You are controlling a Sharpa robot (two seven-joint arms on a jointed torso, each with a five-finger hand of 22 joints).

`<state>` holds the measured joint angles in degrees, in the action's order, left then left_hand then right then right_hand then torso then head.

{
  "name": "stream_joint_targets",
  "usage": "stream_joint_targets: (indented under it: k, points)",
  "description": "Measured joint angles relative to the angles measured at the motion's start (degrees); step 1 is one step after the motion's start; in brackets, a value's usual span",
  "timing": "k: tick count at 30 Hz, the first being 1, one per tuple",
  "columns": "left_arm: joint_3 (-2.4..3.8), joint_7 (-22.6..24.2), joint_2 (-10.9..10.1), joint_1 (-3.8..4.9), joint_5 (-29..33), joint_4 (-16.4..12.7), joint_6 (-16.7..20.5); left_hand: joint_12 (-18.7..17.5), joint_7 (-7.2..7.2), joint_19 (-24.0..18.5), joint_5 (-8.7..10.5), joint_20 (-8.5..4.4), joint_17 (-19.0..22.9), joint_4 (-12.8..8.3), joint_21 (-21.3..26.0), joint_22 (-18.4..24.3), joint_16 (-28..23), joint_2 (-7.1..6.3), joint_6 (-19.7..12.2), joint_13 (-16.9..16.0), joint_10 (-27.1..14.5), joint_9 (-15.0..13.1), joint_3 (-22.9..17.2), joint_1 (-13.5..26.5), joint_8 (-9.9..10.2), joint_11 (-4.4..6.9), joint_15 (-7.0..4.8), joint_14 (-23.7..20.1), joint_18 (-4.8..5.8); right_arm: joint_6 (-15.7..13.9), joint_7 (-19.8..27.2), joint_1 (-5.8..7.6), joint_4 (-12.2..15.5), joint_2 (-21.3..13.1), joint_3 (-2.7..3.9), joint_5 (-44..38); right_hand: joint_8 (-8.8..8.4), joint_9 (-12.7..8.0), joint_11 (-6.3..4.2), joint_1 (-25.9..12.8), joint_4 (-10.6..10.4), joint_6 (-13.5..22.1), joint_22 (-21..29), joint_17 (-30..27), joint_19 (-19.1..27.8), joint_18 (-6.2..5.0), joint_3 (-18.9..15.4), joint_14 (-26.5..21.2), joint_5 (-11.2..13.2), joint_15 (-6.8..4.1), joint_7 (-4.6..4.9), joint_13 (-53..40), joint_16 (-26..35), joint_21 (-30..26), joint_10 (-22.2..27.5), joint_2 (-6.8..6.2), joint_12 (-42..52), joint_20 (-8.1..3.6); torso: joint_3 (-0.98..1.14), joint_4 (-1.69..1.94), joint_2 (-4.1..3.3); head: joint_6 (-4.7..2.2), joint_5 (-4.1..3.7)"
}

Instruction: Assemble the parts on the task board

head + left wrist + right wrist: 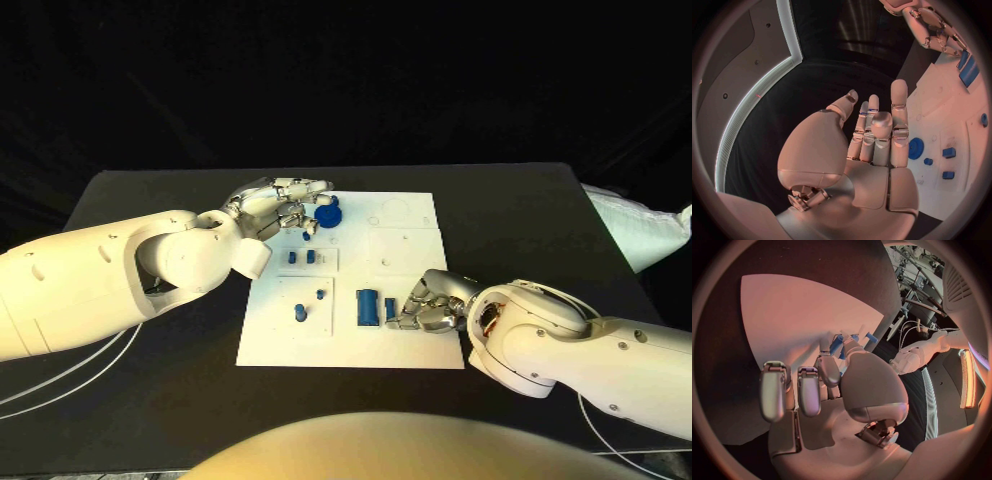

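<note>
- Right robot hand (428, 305) sits at the near right edge of the task board (411, 345), fingers curled down onto the plate.
- In the right wrist view this robot hand (826, 385) shows its fingertips bent around small blue parts (837, 345); contact looks like a pinch, but whether a piece is lifted clear I cannot tell.
- A narrow blue piece (391, 321) lies right at those fingers; a larger blue rectangular block (368, 307) lies just beside it, toward the board's middle.
- Task board: white plate, roughly centred on the black surface (548, 215), with several shallow recessed panels.
- Near left panel: a small blue peg (300, 313) and a smaller blue piece (317, 294), close together but apart.
- Middle left panel: two small blue blocks (299, 257) side by side.
- Far left of the board: a round blue disc (327, 215) with a small blue cap (332, 199) just beyond it.
- Left robot hand (278, 208) hovers at the far left corner of the board, just beside the disc.
- Left wrist view: left robot hand (870, 137) has one finger curled in, the others nearly straight, holding nothing; the blue disc (916, 148) lies on the plate past the fingers, not touched.
- Same view also shows the two blue blocks (948, 163) on the board (942, 112).
</note>
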<state>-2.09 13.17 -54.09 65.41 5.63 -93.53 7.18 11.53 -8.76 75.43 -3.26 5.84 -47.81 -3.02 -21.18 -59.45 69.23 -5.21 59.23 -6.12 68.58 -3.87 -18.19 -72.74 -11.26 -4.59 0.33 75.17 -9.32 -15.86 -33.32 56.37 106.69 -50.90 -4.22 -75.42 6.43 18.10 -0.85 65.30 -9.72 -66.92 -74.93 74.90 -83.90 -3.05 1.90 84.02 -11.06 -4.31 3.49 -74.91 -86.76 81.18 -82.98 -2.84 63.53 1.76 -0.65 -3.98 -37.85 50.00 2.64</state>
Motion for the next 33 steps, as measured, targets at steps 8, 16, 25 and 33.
stream_joint_targets:
  k: [8,16,25,33]
  points:
    - [0.00,-0.22,0.04,0.00,0.00,0.03,-0.08,0.00,0.00,0.00,0.00,0.00,0.00,0.00,0.00,0.00,0.00,0.00,0.00,-0.06,0.00,0.00,0.00,0.00,0.00,0.00,-0.21,-0.21,0.00,0.19,0.88,0.19,-2.36,1.31,0.25,0.10,0.07,0.40,0.00,-0.24,-0.08,-0.14,0.01,0.02,0.00,0.00,-0.24,0.00,0.10,0.00,0.09,-0.08,0.00,0.00,0.01,1.28,0.00,0.00,-0.01,0.02,0.00,0.00,-0.01]
    - [0.00,-0.52,0.13,-0.01,-0.02,0.18,-0.21,0.00,0.00,0.00,0.00,0.00,0.08,0.00,0.00,0.05,0.00,0.23,0.00,-0.05,0.00,0.00,0.00,-0.23,0.00,0.00,-0.21,-0.22,0.00,0.14,1.96,0.48,-4.20,2.29,0.45,0.11,0.06,2.35,0.00,1.47,0.65,-0.14,0.01,0.04,0.00,-0.01,-0.77,0.00,1.41,0.00,0.09,-0.02,0.00,0.00,0.01,1.67,-0.01,0.00,0.02,0.00,0.01,0.00,0.04]
    - [0.00,-0.67,0.22,-0.02,-0.03,0.47,-0.39,0.00,0.00,0.00,0.00,0.00,0.17,0.00,0.00,0.05,0.00,0.23,0.00,-0.04,0.00,0.00,0.00,-0.23,0.00,0.00,-0.21,-0.21,0.00,-0.93,3.03,0.24,-2.99,0.97,0.29,0.34,-0.89,-0.22,0.00,1.53,0.25,0.40,0.01,0.04,0.00,-0.01,-2.12,0.00,1.41,0.00,0.59,-0.06,0.04,-0.23,0.01,1.57,-0.50,0.00,0.02,-0.04,0.08,0.00,0.14]
    - [0.00,-0.64,0.43,-0.18,-0.04,1.28,-0.69,0.00,0.00,-0.20,0.00,0.20,0.17,-0.17,0.01,0.10,0.00,0.23,0.00,-0.09,-0.21,0.00,0.17,-0.23,0.24,-0.21,-0.21,-0.21,0.00,-4.39,7.33,2.66,-2.34,-3.16,0.49,5.47,-2.04,-0.53,1.11,1.11,0.41,2.63,1.56,0.03,0.48,0.00,-4.20,-0.01,-1.42,0.01,1.36,0.75,2.51,-3.18,1.80,1.14,-5.40,0.36,-0.03,-0.09,0.20,0.00,0.07]
